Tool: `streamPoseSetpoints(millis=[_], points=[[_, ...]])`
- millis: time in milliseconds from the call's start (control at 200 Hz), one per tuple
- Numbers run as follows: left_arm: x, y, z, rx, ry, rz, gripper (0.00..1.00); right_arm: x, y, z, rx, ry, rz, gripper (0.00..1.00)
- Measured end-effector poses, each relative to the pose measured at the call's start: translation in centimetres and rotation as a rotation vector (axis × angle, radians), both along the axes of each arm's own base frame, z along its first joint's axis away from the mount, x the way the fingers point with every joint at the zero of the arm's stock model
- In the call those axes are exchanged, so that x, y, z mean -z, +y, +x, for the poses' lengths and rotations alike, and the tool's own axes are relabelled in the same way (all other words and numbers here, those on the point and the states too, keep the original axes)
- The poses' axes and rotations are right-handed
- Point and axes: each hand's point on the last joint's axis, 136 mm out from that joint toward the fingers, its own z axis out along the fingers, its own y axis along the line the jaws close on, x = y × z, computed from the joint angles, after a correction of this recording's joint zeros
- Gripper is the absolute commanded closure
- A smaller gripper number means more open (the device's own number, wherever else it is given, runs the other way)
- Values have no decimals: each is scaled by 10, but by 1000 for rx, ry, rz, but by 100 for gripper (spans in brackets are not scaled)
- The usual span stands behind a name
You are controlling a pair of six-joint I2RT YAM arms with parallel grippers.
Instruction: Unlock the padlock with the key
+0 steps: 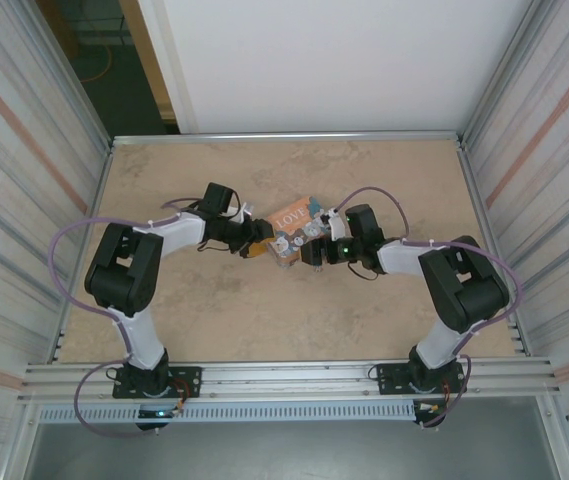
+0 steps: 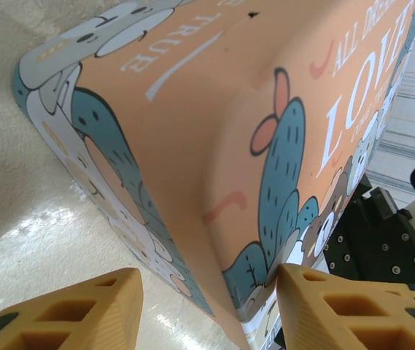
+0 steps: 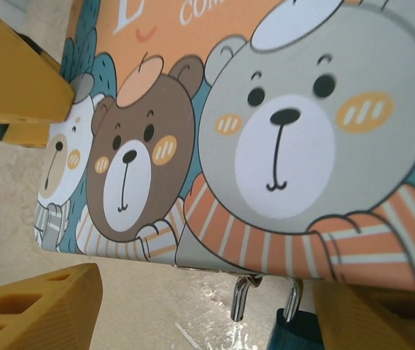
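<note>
The table point(image 1: 364, 180) carries the LOVE tin point(image 1: 292, 228) near its centre. The left gripper point(image 1: 260, 240) stands at the tin's left end and the right gripper point(image 1: 311, 250) at its right end. The left wrist view details the left fingers point(image 2: 68, 313): spread apart, straddling one tin corner. The right wrist view resolves the padlock point(image 3: 295, 337): teal body just below the tin's bear-printed edge, metal loop reaching up to that edge, between the right gripper's separated fingers point(image 3: 39, 306).

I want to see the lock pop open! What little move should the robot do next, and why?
Probably close the right gripper on the padlock: its teal body and metal loop sit at the lower edge of the tin, between that gripper's spread fingers. The left gripper straddles the tin's corner.
</note>
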Motion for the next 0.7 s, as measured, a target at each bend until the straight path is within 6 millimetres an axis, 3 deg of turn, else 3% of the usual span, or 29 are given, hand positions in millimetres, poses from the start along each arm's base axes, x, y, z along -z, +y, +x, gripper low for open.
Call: streamPoseSetpoints(millis=[316, 696], points=[[0, 0, 0, 1, 0, -2, 49, -2, 3, -1, -12, -5, 15, 43], [0, 0, 0, 1, 0, -2, 49, 1, 1, -5, -17, 16, 12, 55]])
